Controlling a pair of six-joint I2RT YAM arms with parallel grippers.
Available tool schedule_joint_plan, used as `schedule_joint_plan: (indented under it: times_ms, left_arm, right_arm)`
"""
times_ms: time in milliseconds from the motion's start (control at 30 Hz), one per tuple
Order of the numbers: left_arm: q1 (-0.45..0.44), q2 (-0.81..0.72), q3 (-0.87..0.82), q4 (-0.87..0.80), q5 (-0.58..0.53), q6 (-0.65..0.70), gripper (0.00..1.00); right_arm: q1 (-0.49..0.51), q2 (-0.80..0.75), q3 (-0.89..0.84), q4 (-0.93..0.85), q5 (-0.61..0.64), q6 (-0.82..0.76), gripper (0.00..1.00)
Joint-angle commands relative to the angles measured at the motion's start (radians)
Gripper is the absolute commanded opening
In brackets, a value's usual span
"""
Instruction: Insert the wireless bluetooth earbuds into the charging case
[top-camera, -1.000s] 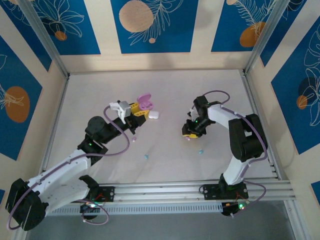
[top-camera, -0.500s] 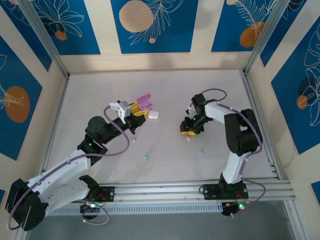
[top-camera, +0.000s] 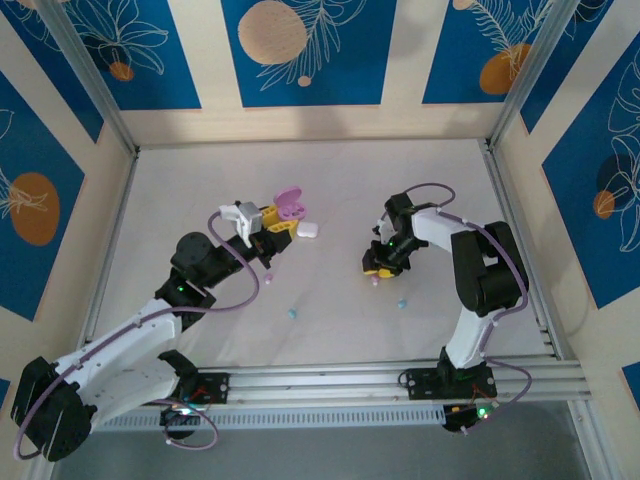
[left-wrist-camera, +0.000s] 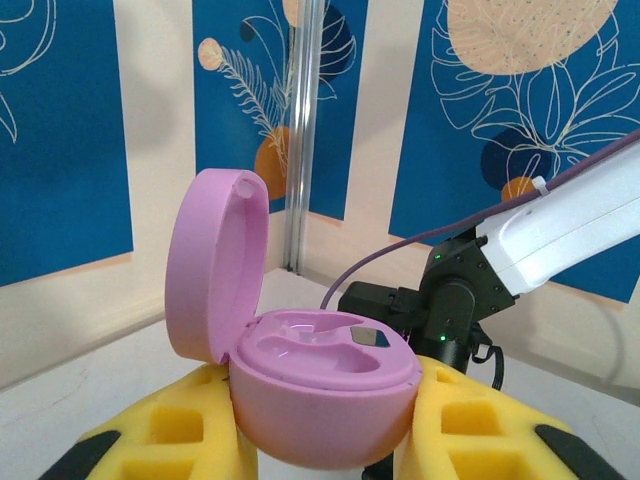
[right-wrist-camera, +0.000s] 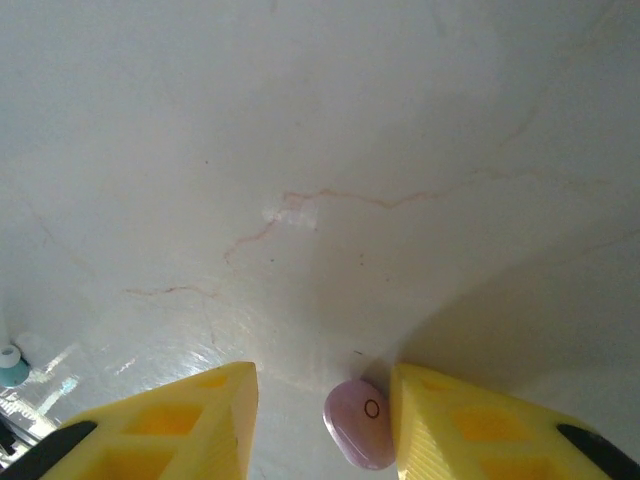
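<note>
The left gripper clamped the pink charging case (lid up); the right gripper, jaws partly apart, straddled a pink earbud lying loose on the table.

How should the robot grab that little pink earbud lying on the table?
I'd pinch its two long sides, across the narrow middle, coming straight down from above. The pink earbud lies flat, a smooth oval, between the open fingers of the right gripper, nearer one.

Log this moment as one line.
left gripper: shut on open pink case | right gripper: open, straddling pink earbud on table | earbud not yet inserted
</note>
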Motion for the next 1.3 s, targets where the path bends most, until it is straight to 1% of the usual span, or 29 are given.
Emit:
schedule_joint_plan:
  times_ms: [0, 600, 933, 1267]
  left_arm:
    - [-0.006, -0.001, 0.007, 0.027, -0.003, -0.015, 0.26]
    - [-0.005, 0.027, 0.020, 0.039, 0.003, -0.023, 0.27]
    - [-0.005, 0.014, 0.016, 0.030, 0.000, -0.019, 0.27]
    - [-0.004, 0.002, 0.011, 0.020, -0.005, -0.017, 0.27]
  right_arm:
    - [0.008, -0.023, -0.007, -0.036, -0.030, -0.018, 0.40]
    - [0.021, 0.005, 0.002, -0.069, -0.021, -0.035, 0.35]
    - [0.031, 0.012, 0.010, -0.083, -0.009, -0.036, 0.34]
    - [0.045, 0.015, 0.025, -0.097, 0.005, -0.025, 0.30]
